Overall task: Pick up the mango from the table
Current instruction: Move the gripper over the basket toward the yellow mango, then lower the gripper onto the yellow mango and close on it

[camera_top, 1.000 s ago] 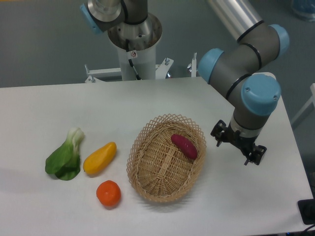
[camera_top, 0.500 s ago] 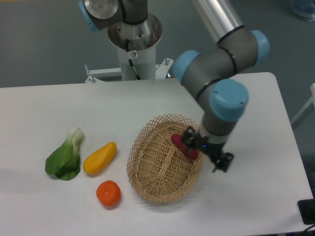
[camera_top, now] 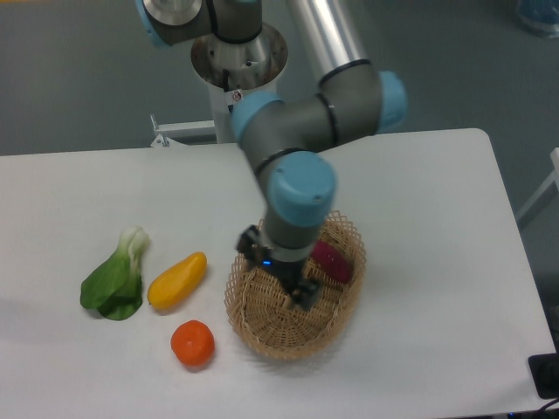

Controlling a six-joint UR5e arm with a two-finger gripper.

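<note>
Mango (camera_top: pixel 177 281) lies on table (camera_top: pixel 79 192), left of the wicker basket (camera_top: pixel 253 327), between bok choy (camera_top: pixel 114 281) and orange (camera_top: pixel 193 343). Gripper (camera_top: pixel 278 275) hangs over the basket, apart from the mango; can't tell its finger spacing. Sweet potato (camera_top: pixel 334 261) sits inside the basket.

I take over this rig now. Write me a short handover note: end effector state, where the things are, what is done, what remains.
End effector: above the woven wicker basket, holding nothing visible; jaws too hidden to judge.
Yellow-orange elongated mango: lying on the white table, left of the basket, between the green leafy vegetable and the round orange fruit.
Purple-red sweet potato: inside the basket.
Done: nothing grasped.
Left: reach the mango, grip it, lift it.
</note>
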